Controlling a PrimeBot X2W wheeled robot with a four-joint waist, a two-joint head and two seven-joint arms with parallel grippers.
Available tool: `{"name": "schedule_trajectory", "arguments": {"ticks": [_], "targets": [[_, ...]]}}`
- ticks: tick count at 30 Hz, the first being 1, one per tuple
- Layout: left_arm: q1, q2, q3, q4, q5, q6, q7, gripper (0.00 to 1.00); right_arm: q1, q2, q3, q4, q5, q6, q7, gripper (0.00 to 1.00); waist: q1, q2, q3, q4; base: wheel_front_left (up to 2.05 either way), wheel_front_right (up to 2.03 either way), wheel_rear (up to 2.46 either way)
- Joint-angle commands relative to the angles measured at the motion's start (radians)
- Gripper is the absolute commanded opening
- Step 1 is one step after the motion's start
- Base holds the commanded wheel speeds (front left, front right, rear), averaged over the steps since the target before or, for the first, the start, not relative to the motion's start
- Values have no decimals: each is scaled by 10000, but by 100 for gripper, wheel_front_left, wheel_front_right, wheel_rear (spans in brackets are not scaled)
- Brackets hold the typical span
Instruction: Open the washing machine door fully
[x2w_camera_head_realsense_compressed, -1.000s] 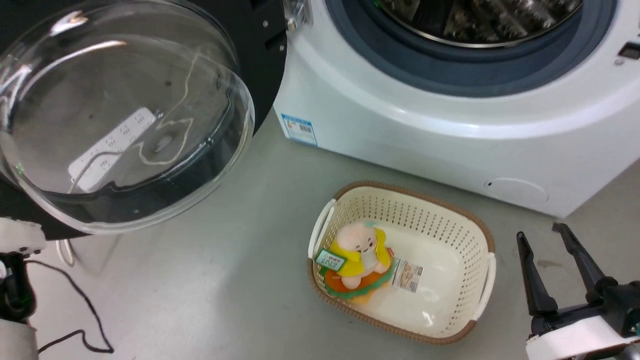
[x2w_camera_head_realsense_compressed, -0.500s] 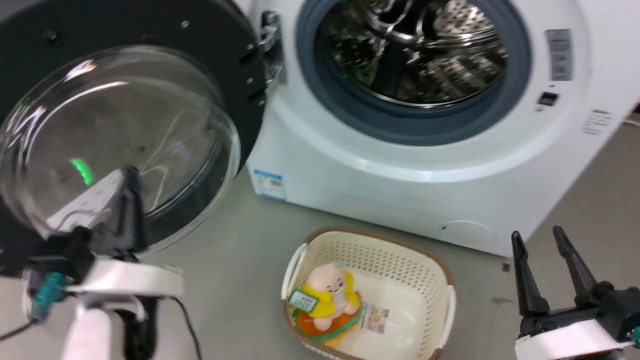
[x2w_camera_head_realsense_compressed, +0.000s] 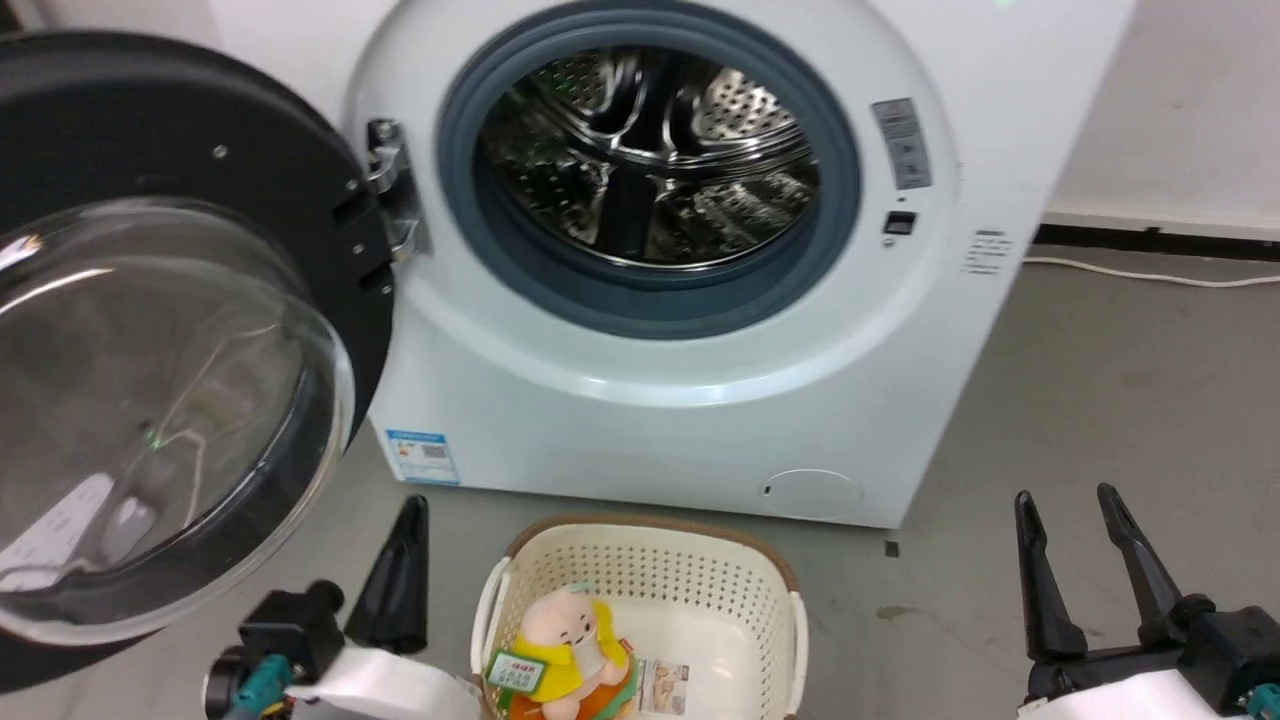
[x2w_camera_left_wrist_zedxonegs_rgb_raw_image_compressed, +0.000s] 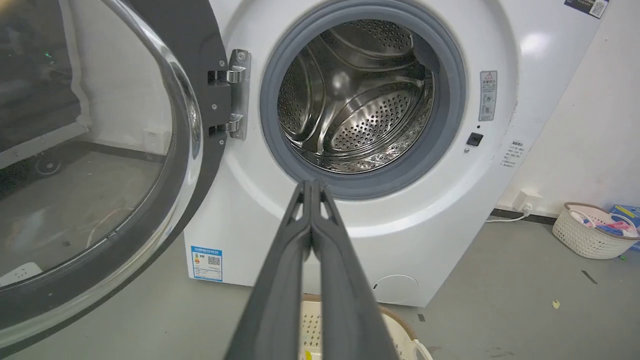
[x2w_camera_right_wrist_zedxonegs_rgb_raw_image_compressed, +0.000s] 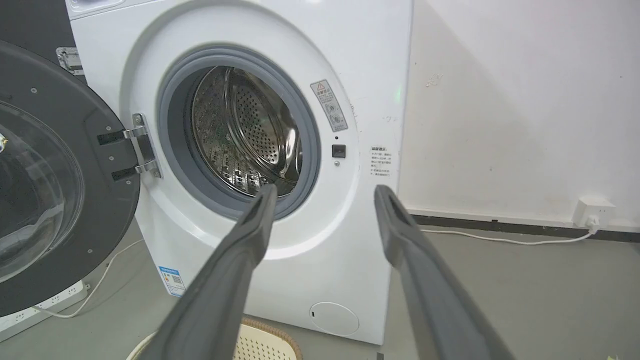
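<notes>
The washing machine door (x2w_camera_head_realsense_compressed: 250, 170), a glossy black disc with a bulging clear glass bowl (x2w_camera_head_realsense_compressed: 150, 400), hangs swung wide to the left on its metal hinge (x2w_camera_head_realsense_compressed: 390, 190). In the left wrist view the door (x2w_camera_left_wrist_zedxonegs_rgb_raw_image_compressed: 212, 50) stands at the left, beside the grey-ringed steel drum opening (x2w_camera_left_wrist_zedxonegs_rgb_raw_image_compressed: 360, 95). My left gripper (x2w_camera_head_realsense_compressed: 410, 510) is shut on nothing, low in front of the machine, right of the door and apart from it; its tips (x2w_camera_left_wrist_zedxonegs_rgb_raw_image_compressed: 310, 186) are pressed together. My right gripper (x2w_camera_head_realsense_compressed: 1064, 495) is open at the lower right, its fingers spread (x2w_camera_right_wrist_zedxonegs_rgb_raw_image_compressed: 325, 192) toward the machine front.
A cream basket (x2w_camera_head_realsense_compressed: 650, 528) holding a plush toy (x2w_camera_head_realsense_compressed: 565, 640) sits on the floor right in front of the machine. A small round white flap (x2w_camera_head_realsense_compressed: 813, 493) is low on the front. A power strip (x2w_camera_right_wrist_zedxonegs_rgb_raw_image_compressed: 45, 305) lies under the door. A cable (x2w_camera_head_realsense_compressed: 1150, 275) runs along the wall.
The head camera has tilted up, so the whole picture has shifted. My left gripper has drawn back from in front of the glass bowl to below and right of the door. The door stays wide open.
</notes>
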Motion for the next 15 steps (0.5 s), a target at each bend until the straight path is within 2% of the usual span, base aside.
{"name": "schedule_trajectory", "arguments": {"ticks": [1,7,8,9,10,15], "targets": [[214,-38,-148,111,210,87,-100,0,133,67,39,-38,-28,8,-40,100,1,0,-126,-269,0,0,0],[338,-115,-421,297,438,193,-132,0,217,85,79,79,-27,8,-40,100,1,0,-129,-466,0,0,0],[349,-124,-439,279,506,228,-133,10,227,88,81,104,-25,8,-41,100,1,0,-123,-490,0,0,0],[372,-134,-453,258,567,265,-134,47,234,90,80,128,-23,8,-41,100,1,0,-115,-512,0,0,0],[401,-141,-484,255,647,292,-135,100,240,92,76,152,-17,8,-41,100,1,0,-105,-532,0,0,0],[553,-181,-584,134,902,422,-137,100,262,97,67,279,67,8,-41,100,1,0,-75,-577,0,0,0]]}}
